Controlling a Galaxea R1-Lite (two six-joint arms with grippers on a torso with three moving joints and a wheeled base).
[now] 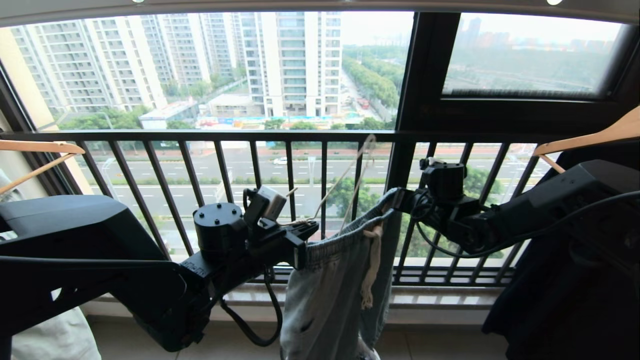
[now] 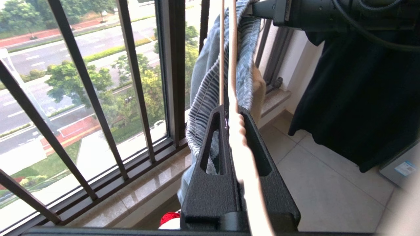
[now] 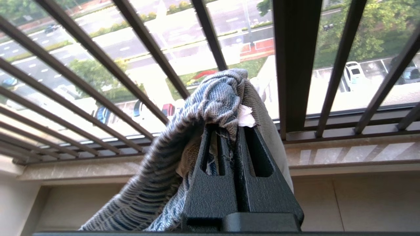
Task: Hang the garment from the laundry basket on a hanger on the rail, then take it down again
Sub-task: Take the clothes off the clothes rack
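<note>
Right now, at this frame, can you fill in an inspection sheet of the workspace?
Surface: tiled floor, stone sill under the black railing.
Job's things: denim shorts stretched between both grippers; thin hanger at their waistband.
Clutter: black garment, wooden hangers, pale fabric at lower left.
Grippers: left gripper shut on hanger; right gripper shut on shorts' waistband.
Cables: black loops under both wrists.
Surroundings: window, street far below.
</note>
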